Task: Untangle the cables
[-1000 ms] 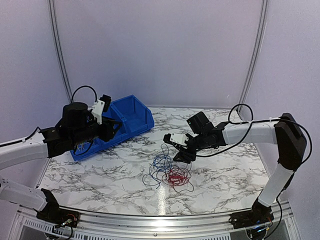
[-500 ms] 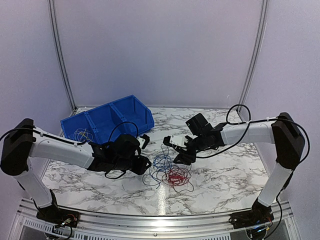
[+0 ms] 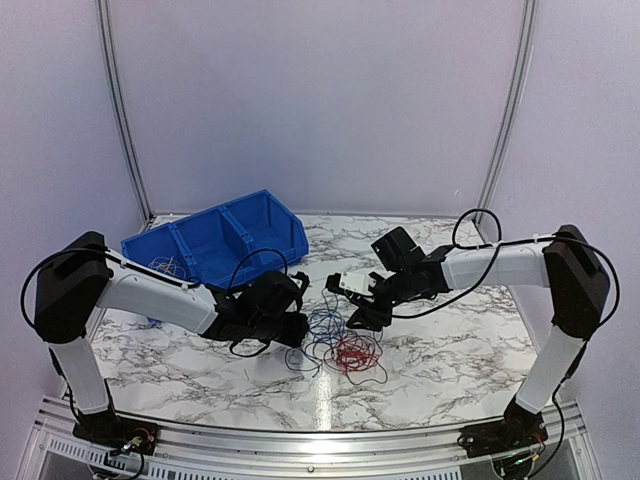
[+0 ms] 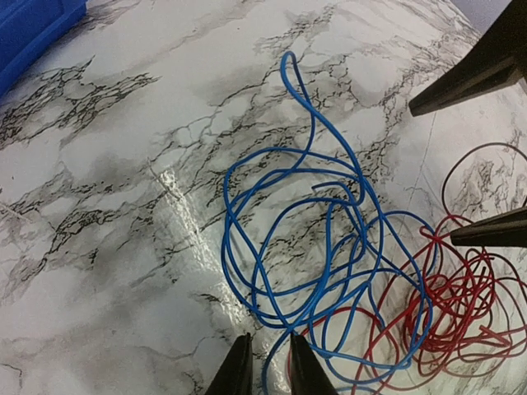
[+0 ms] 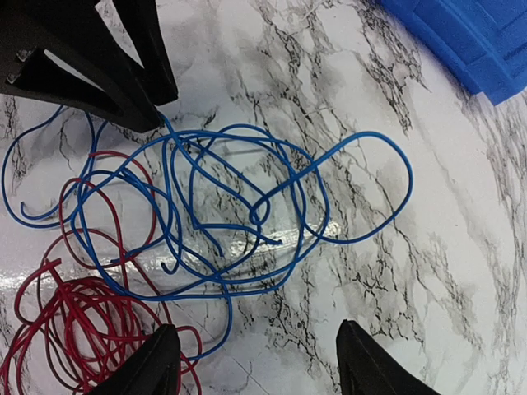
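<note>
The cables lie in one tangle on the marble table: blue loops, a red bundle and thin dark strands around them. My left gripper is low at the tangle's left edge. Its jaws stand narrowly apart with a blue strand running between the tips. My right gripper hovers over the far right side of the tangle, wide open and holding nothing. Each wrist view shows the other gripper's black fingers across the blue loops.
A blue bin with dividers stands at the back left; a few thin wires lie in its left compartment. The bin's corner shows in the right wrist view. Bare marble lies in front of the left arm.
My left arm has swung from over the blue bin down to the table at the tangle's left edge, and its jaws have narrowed around a blue strand. The right arm has stayed put.
</note>
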